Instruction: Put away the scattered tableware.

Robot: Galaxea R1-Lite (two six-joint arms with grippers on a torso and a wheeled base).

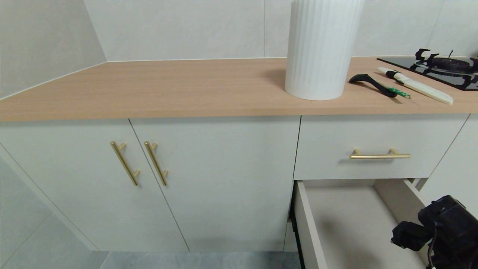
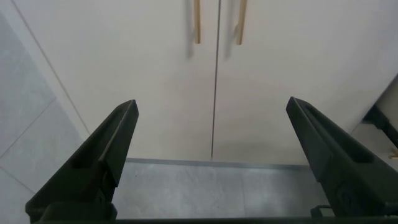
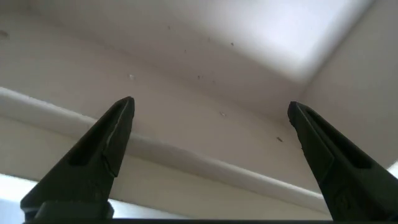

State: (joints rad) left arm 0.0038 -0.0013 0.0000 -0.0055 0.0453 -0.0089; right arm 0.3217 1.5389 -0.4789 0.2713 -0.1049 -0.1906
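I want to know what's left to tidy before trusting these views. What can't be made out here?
Tall white ribbed cylinder: head view, top cut off by the upper edge.
Open pale drawer: head view, front cut off by the lower edge, near corner hidden by the right arm.
Black-handled utensil with green end: head view, too small to identify.
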